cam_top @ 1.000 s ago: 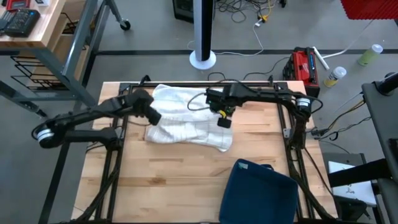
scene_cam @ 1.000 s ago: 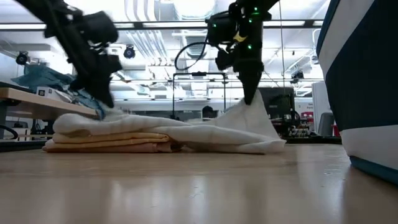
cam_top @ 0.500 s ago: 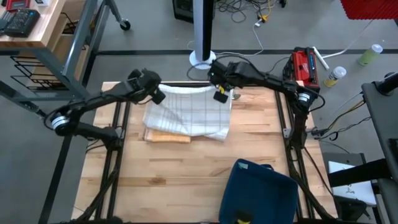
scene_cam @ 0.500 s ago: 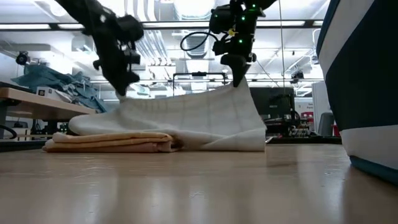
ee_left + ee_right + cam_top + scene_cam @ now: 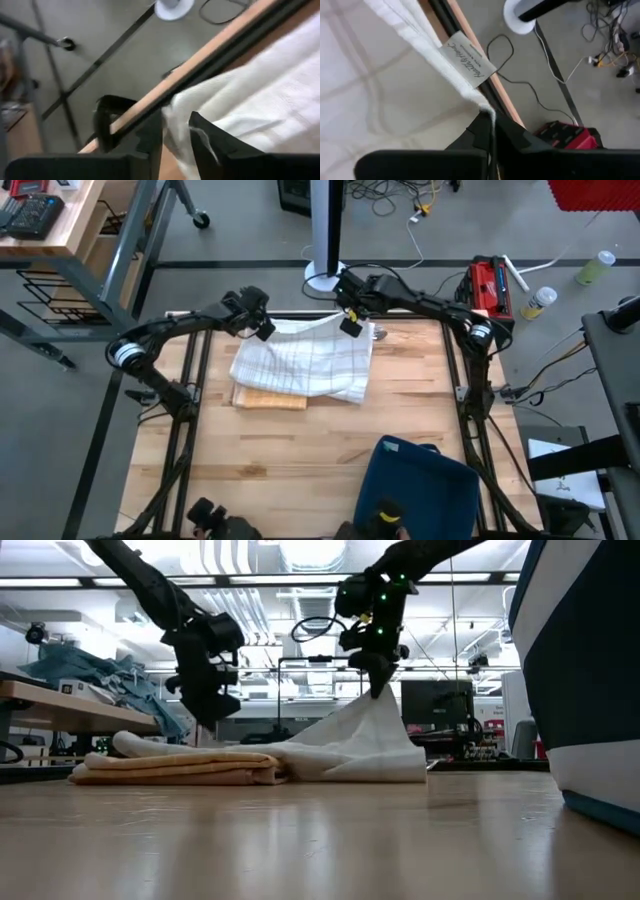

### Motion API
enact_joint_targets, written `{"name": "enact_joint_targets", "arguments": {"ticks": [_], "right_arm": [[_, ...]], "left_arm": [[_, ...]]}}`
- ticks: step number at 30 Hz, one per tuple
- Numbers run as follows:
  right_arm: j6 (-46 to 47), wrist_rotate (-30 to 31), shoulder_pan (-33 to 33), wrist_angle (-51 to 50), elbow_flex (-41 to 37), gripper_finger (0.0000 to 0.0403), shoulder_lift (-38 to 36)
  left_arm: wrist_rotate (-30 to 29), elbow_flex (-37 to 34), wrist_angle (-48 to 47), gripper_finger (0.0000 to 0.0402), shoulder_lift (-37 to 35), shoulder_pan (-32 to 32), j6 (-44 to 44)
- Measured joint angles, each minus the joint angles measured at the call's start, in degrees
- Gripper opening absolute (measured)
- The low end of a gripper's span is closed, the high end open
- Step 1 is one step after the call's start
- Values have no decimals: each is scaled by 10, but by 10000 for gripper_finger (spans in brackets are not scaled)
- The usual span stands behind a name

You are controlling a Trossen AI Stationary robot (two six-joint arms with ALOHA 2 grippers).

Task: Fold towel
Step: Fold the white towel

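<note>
A white towel with grey check lines (image 5: 305, 362) lies folded over on a tan folded towel (image 5: 268, 399), near the table's far edge. My right gripper (image 5: 350, 325) is shut on the white towel's far right corner, and the cloth rises to it in a peak (image 5: 375, 705). My left gripper (image 5: 262, 330) hovers open over the far left corner (image 5: 175, 117), which shows through the gap between its fingers. In the low view that side of the towel (image 5: 135, 745) lies flat on the pile, below the left gripper (image 5: 207, 715). My right gripper pinches the white towel's far right corner (image 5: 487, 111) between its two fingers, close to the sewn-on label (image 5: 467, 60). The fingers slant down from above. The corner is lifted off the table, the cloth slopes down from it, and the rest lies on the pile.
A dark blue bin (image 5: 420, 485) stands at the near right and fills the right side of the low view (image 5: 590, 670). Bare wooden table (image 5: 300, 470) lies near and left of it. A black frame rail (image 5: 215, 55) runs along the far edge.
Both grippers have carried the white towel's edge toward the table's far edge, folding the towel over on itself. My left gripper has opened and let go; its corner has dropped onto the pile. My right gripper stays shut with its corner lifted.
</note>
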Motion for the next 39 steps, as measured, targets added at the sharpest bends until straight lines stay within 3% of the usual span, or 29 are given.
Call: {"name": "enact_joint_targets", "arguments": {"ticks": [5, 11, 16, 19, 23, 25, 26, 30, 33, 39], "right_arm": [[-1, 20, -5, 4, 1, 50, 17], [5, 62, -7, -9, 1, 110, 22], [-1, 105, -11, -30, 5, 150, 8], [-10, 44, -13, -50, 5, 165, -16], [-46, -212, -12, -97, 3, 173, -48], [-60, -324, -5, -125, -1, 173, -62], [-59, -350, 3, -134, -4, 172, -66], [-61, -361, 55, -158, -35, 164, -79], [-49, -357, 103, -156, -70, 159, -85], [76, -257, 170, -149, -143, 149, -91]], "left_arm": [[-61, 11, 6, 120, 9, 19, 18], [-22, 12, 23, 152, 2, 39, 49], [11, 12, -56, 165, -33, 38, 76], [105, 12, -174, 166, -69, 40, 78], [307, 7, -338, 158, -137, 40, 79], [351, -4, -378, 152, -175, 36, 70], [348, -10, -387, 149, -194, 33, 54], [335, -54, -435, 139, -273, 29, -16], [337, -70, -402, 138, -331, 26, -32], [310, -73, -405, 151, -380, 26, -62]]}}
